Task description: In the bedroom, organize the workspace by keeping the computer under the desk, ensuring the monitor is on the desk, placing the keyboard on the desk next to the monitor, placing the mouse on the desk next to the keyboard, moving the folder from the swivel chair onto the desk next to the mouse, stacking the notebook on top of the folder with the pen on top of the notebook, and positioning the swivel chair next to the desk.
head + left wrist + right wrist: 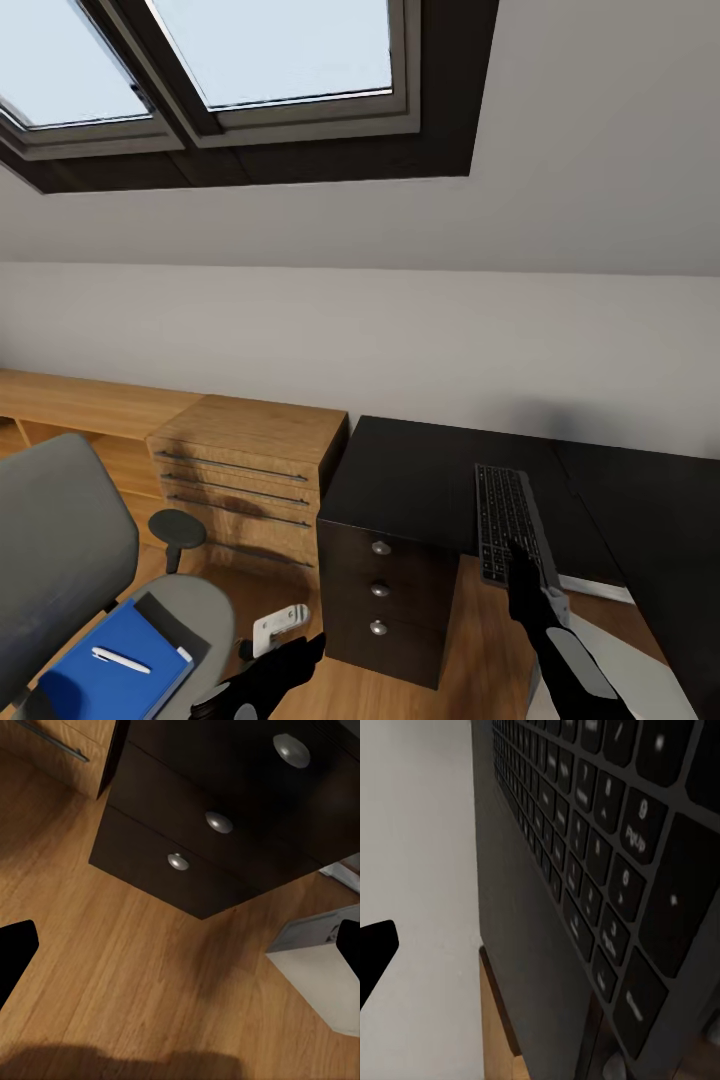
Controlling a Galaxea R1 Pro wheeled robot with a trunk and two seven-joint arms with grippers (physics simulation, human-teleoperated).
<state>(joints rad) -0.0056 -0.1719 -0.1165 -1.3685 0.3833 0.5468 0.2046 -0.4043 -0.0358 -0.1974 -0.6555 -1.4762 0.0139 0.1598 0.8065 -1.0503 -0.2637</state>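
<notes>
1. Up close, the right gripper is at the near end of the keyboard, its dark fingers spread open at that end; the right wrist view has the keyboard pressed right up to the camera, keys slanting away.
2. The keyboard lies on the black top of the desk, running lengthwise away from the robot, its near end jutting past the desk's front edge.
3. Below the top, the dark drawer unit shows three round silver knobs in a column; the left wrist view looks down on the same drawer unit over the wooden floor.
4. The left gripper hangs low in front of the drawer unit with its fingers spread apart and nothing between them; one black fingertip shows at each side of its wrist picture.
5. A light grey-white box, the computer, stands on the floor near the drawer unit.
6. The swivel chair is off to the left, apart from the desk; on its seat lies the blue notebook with the white pen on top.
7. A dark strip at the notebook's far edge may be the folder, though I cannot be sure.
8. A light wooden dresser stands just beside the desk, with a small white object on the floor in front of it.
</notes>
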